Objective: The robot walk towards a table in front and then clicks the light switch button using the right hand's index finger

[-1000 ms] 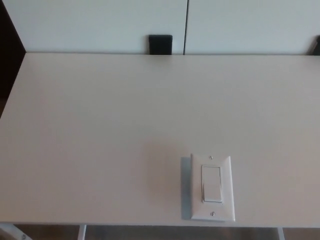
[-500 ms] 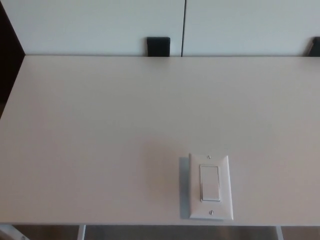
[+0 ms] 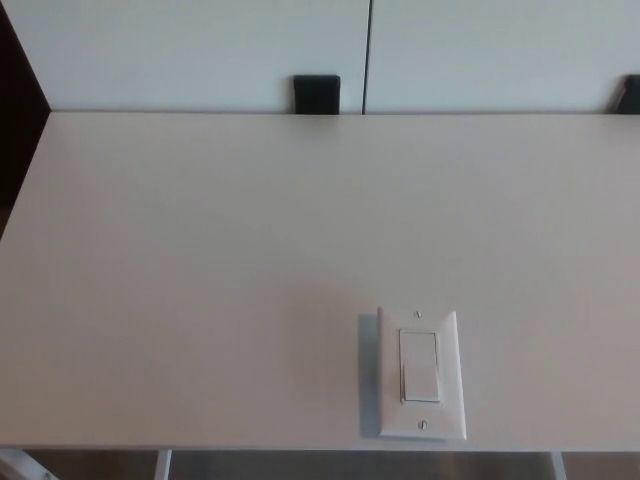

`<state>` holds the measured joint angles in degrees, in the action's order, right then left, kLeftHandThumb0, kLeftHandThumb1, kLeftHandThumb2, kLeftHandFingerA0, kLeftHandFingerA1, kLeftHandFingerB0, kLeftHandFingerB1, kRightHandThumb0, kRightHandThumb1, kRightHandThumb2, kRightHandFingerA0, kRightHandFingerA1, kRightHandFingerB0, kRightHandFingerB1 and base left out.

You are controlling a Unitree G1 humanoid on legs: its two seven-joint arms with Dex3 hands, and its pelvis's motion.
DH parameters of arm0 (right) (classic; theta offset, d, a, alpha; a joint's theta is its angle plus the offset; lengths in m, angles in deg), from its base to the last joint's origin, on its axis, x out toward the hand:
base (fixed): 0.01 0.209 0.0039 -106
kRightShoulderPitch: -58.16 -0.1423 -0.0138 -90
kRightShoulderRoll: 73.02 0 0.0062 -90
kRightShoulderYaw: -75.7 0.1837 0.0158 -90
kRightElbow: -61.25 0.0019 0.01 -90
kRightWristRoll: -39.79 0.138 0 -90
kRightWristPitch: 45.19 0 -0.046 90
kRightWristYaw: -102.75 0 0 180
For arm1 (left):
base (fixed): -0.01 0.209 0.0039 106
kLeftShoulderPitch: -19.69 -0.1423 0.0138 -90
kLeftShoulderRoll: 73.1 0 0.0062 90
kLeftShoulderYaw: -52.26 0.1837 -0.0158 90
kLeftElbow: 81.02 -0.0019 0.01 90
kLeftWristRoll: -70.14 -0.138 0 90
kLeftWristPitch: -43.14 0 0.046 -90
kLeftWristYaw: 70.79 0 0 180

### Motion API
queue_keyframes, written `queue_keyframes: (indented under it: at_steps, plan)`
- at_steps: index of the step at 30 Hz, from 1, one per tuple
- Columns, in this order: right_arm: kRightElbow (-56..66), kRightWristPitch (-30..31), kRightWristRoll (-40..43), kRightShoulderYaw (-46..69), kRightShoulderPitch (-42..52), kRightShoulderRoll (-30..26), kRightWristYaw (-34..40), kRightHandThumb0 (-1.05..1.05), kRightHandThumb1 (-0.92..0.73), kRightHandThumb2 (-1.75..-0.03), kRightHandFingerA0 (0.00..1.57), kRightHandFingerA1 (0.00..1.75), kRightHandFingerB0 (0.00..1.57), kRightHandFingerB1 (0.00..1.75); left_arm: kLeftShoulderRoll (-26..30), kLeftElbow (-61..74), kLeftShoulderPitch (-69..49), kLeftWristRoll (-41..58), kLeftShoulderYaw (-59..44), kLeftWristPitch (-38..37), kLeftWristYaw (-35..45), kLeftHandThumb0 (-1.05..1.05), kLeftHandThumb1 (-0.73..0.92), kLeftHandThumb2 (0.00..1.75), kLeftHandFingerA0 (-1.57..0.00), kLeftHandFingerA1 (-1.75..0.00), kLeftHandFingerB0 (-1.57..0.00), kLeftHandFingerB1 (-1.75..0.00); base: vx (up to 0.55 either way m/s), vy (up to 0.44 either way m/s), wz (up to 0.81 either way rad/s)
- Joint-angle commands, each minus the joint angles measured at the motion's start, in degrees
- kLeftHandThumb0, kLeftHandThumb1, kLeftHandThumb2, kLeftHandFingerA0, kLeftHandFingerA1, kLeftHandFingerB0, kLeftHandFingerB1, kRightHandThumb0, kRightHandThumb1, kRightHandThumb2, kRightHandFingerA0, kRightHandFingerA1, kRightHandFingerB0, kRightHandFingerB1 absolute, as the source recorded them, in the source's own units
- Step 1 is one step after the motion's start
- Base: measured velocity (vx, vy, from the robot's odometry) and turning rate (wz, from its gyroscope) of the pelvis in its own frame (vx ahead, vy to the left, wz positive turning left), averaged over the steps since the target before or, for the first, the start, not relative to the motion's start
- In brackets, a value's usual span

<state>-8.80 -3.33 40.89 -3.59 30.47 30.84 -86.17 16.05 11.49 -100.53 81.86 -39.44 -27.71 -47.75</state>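
Light switch (image 3: 421,374): a white, glossy plastic rectangle lying flat on the table near its front edge, right of centre; a tall rocker button (image 3: 420,366) sits between two small screws.
Table (image 3: 200,250): smooth, matte, off-white, wide.
Room: pale panels (image 3: 180,50) behind the back edge, split by a dark vertical seam; a small black block (image 3: 316,94) stands there.
My hands: neither shows, so I cannot describe my fingers.

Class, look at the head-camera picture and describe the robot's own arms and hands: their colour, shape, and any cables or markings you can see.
Nothing can be described: neither arm nor hand shows in this view. The white table, the white light switch near its front edge, and a small black block behind the far edge appear.
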Motion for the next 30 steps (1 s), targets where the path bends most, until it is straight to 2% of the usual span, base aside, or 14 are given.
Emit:
queue_keyframes:
  at_steps: [1,4,6,9,10,11,12,13,14,15,16,18,27,30]
  plan:
    - [13.34,-18.65,-2.24,3.63,-7.12,6.89,3.83,-0.49,-0.76,-0.63,0.56,0.56,0.51,0.41,0.66,0.39,0.3,0.54,-1.3,2.75,-0.64,-0.26,0.74,0.68,-0.27,-0.45,-0.18,-0.38,0.0,0.0,0.0]
    - [14.66,-16.81,-6.84,4.16,-12.31,7.55,2.94,-0.5,-0.74,-0.63,0.53,0.47,0.47,0.4,0.77,0.61,0.37,0.58,-1.19,2.6,-0.34,-0.25,0.75,0.68,-0.26,-0.45,-0.17,-0.38,0.0,0.0,0.0]
    - [18.38,-10.24,-18.17,7.88,-15.61,7.21,0.81,-0.56,-0.74,-0.63,0.37,0.35,0.36,0.34,0.74,0.39,0.27,1.0,-1.47,2.31,0.05,-0.25,0.76,0.68,-0.26,-0.45,-0.18,-0.38,0.0,0.0,0.0]
    - [18.24,-6.77,-25.38,8.61,-20.55,5.72,-0.64,-0.57,-0.72,-0.61,0.27,0.3,0.31,0.31,0.8,0.76,0.23,0.84,-1.42,2.78,-0.25,-0.26,0.75,0.68,-0.26,-0.44,-0.18,-0.38,0.0,0.0,0.0]
    - [15.23,-2.83,-34.7,8.79,-26.32,2.57,-1.51,-0.64,-0.77,-0.62,0.02,0.22,0.15,0.26,1.0,0.8,0.19,1.11,-1.57,2.77,0.13,-0.24,0.78,0.68,-0.25,-0.44,-0.16,-0.38,0.0,0.0,0.0]
    - [13.6,-1.86,-38.28,8.67,-28.49,1.78,-1.09,-0.66,-0.76,-0.63,0.0,0.17,0.14,0.25,1.04,0.72,0.21,1.22,-1.6,2.65,0.31,-0.24,0.79,0.68,-0.25,-0.44,-0.16,-0.38,0.0,0.0,0.0]
    - [12.75,-0.95,-40.95,8.56,-29.93,1.21,-0.82,-0.69,-0.78,-0.63,0.0,0.08,0.11,0.25,1.06,0.68,0.36,1.23,-1.55,2.56,0.38,-0.25,0.78,0.68,-0.25,-0.44,-0.16,-0.38,0.0,0.0,0.0]
    - [12.31,0.08,-43.29,8.47,-31.09,0.65,-0.75,-0.69,-0.78,-0.63,0.0,0.08,0.11,0.25,1.09,0.67,0.58,1.19,-1.48,2.5,0.4,-0.25,0.78,0.68,-0.25,-0.44,-0.16,-0.38,0.0,0.0,0.0]
    - [11.41,1.59,-48.23,8.14,-32.81,-0.52,-0.42,-0.91,-0.67,-0.95,0.0,0.0,0.14,0.22,0.95,0.94,0.57,1.16,-1.55,3.0,-0.05,-0.24,0.77,0.68,-0.26,-0.44,-0.17,-0.38,0.0,0.0,0.0]
    - [10.48,2.37,-50.89,7.62,-33.77,-1.13,0.08,-0.92,-0.69,-0.97,0.0,0.0,0.1,0.2,0.92,1.01,0.49,1.31,-1.6,2.94,0.03,-0.23,0.78,0.68,-0.26,-0.44,-0.18,-0.38,0.0,0.0,0.0]
    - [8.58,4.01,-56.14,6.44,-35.64,-2.74,1.36,-0.96,-0.7,-0.98,0.0,0.0,0.14,0.11,0.84,0.86,0.49,1.1,-1.4,2.36,0.05,-0.22,0.78,0.68,-0.26,-0.45,-0.19,-0.39,0.0,0.0,0.0]
    - [5.57,6.3,-61.91,4.25,-38.17,-4.78,3.65,-1.0,-0.72,-1.01,0.0,0.0,0.14,0.11,0.81,0.76,0.46,0.75,-1.25,1.98,-0.16,-0.23,0.76,0.67,-0.26,-0.45,-0.2,-0.39,0.0,0.0,0.0]
    - [-3.8,14.02,-73.71,-3.63,-46.16,-11.84,9.94,-1.0,-0.69,-1.04,0.0,0.0,0.09,0.09,1.08,1.2,1.31,0.56,-1.04,2.44,-0.22,-0.25,0.75,0.68,-0.26,-0.45,-0.19,-0.39,0.0,0.0,0.0]
    - [-5.08,16.14,-76.85,-6.18,-47.54,-13.63,9.48,-1.0,-0.66,-1.05,0.0,0.0,0.03,0.07,1.03,1.11,1.49,0.52,-0.98,2.66,-0.34,-0.23,0.77,0.68,-0.27,-0.45,-0.19,-0.39,0.0,0.0,0.0]
